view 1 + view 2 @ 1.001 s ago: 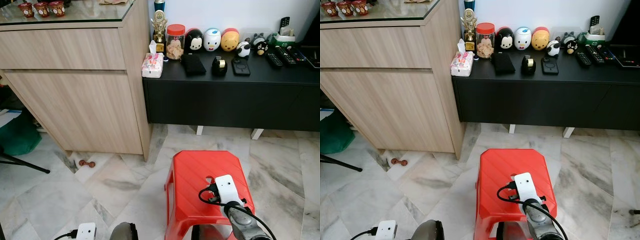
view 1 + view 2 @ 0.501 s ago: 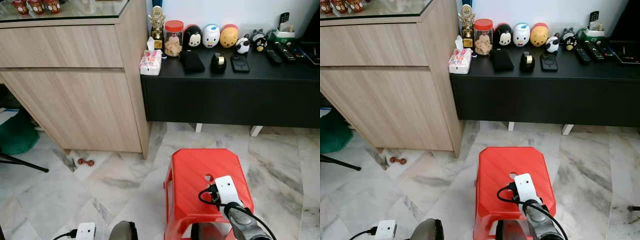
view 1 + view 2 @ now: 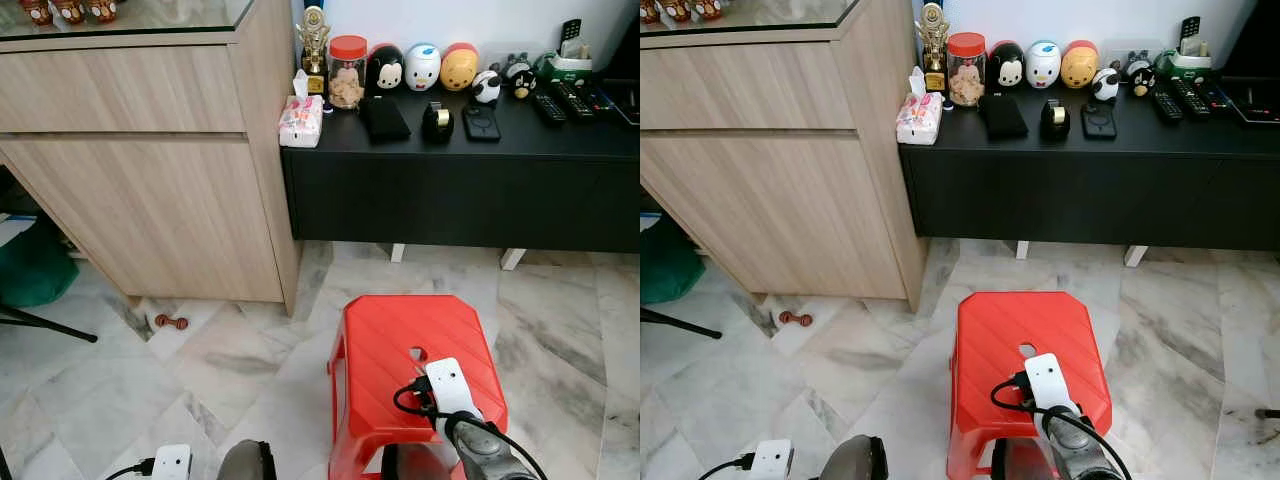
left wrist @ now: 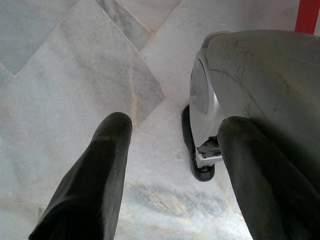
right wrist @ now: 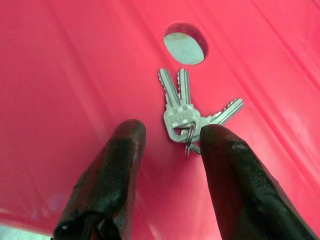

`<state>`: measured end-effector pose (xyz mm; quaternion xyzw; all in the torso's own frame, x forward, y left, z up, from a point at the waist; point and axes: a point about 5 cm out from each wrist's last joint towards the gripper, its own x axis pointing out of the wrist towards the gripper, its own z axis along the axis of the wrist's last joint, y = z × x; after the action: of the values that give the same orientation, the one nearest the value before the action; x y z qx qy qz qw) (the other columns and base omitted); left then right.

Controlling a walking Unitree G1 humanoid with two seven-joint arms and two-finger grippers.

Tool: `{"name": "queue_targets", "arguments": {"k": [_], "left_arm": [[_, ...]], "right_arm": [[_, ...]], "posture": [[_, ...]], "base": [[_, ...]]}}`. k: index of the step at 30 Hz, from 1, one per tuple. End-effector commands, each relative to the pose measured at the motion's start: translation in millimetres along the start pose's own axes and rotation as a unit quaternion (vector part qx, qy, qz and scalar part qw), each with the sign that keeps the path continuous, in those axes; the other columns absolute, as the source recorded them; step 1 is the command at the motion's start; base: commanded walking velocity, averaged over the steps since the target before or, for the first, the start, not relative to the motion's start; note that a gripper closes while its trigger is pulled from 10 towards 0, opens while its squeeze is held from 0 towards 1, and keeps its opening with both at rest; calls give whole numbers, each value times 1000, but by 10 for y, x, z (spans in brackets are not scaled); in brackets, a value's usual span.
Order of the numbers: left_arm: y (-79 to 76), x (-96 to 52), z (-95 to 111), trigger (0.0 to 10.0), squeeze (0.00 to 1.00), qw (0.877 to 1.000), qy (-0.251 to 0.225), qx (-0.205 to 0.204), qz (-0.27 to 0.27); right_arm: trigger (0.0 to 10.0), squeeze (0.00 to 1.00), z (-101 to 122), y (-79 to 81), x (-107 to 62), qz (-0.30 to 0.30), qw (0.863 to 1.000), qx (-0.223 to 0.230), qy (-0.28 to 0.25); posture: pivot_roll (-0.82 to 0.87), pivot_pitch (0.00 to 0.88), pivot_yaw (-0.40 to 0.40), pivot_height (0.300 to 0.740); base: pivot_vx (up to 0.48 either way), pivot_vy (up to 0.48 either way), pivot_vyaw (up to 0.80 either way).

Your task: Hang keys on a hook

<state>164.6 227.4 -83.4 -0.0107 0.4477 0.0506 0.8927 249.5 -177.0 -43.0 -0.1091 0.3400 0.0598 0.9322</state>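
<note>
A bunch of silver keys [image 5: 186, 114] on a ring lies flat on the top of a red plastic stool [image 3: 385, 335], just below its round centre hole [image 5: 185, 47]. My right gripper [image 5: 172, 131] is open right over the keys. The key ring sits close against one black finger [image 5: 225, 160], and the other finger [image 5: 117, 170] stands apart over bare red plastic. From the head, my right wrist [image 3: 450, 388] hangs above the stool's near half. My left gripper [image 4: 175, 122] hangs open and empty, low over the marble floor.
A light wooden cabinet [image 3: 150, 150] stands at the left. A low black console [image 3: 460, 185] along the wall carries a jar, toy figures and remotes. A small brown object [image 3: 171, 322] lies on the floor by the cabinet. Marble floor [image 3: 230, 370] surrounds the stool.
The whole picture has shifted a little, so the head camera moved. My right wrist sits slightly lower over the stool than before. The left arm has stayed put.
</note>
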Motion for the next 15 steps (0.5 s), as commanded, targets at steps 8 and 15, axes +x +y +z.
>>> {"name": "queue_targets", "arguments": {"k": [8, 15], "left_arm": [[33, -24, -91, 10000, 0, 1000, 15, 7, 2], [26, -23, -87, 10000, 0, 1000, 14, 10, 2]], "right_arm": [[10000, 0, -129, -33, -33, -4, 1000, 11, 23], [10000, 0, -57, 7, -10, -8, 999, 30, 12]], "posture": [[4, 103, 9, 626], [6, 101, 8, 626]], "base": [[0, 0, 0], [0, 0, 0]]}}
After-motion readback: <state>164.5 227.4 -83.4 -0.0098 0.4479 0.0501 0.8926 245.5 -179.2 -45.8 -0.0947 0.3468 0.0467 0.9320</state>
